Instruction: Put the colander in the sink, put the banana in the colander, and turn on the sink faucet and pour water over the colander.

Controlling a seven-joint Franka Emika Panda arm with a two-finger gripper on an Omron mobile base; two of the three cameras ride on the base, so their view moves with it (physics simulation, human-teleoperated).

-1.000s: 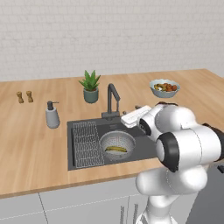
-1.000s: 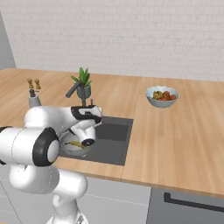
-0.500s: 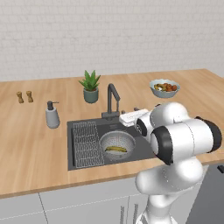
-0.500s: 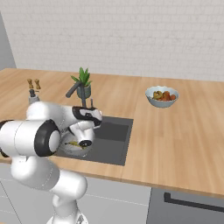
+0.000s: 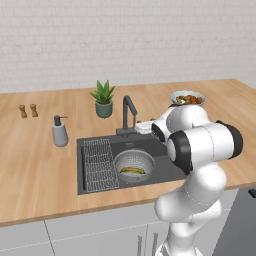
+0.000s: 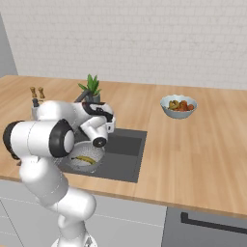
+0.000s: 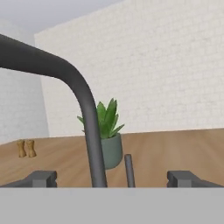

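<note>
Dark finger tips (image 7: 41, 178) of the gripper (image 7: 116, 179) stand spread wide at the bottom of the hand view, nothing between them but air and the faucet's parts. Just ahead, the sink faucet (image 7: 85, 109) rises close: its stem sits left of centre in the gap, spout bending away up and left; a thin dark upright (image 7: 129, 169), likely its lever, stands near the middle. Beyond, a potted plant (image 7: 107, 131) and two small shakers (image 7: 25, 148) on the wooden counter (image 7: 175, 148).

From the left base view: colander (image 5: 133, 166) already in the sink (image 5: 95, 180), banana (image 5: 132, 170) lying inside it, wire rack (image 5: 98, 164) beside. Gripper (image 5: 145, 127) hovers at faucet (image 5: 127, 116) base height, just to its right.

Judgement: first two steps done; faucet step in hand. Next move calls for easing forward to the lever and nudging it, with the spout over the colander.
</note>
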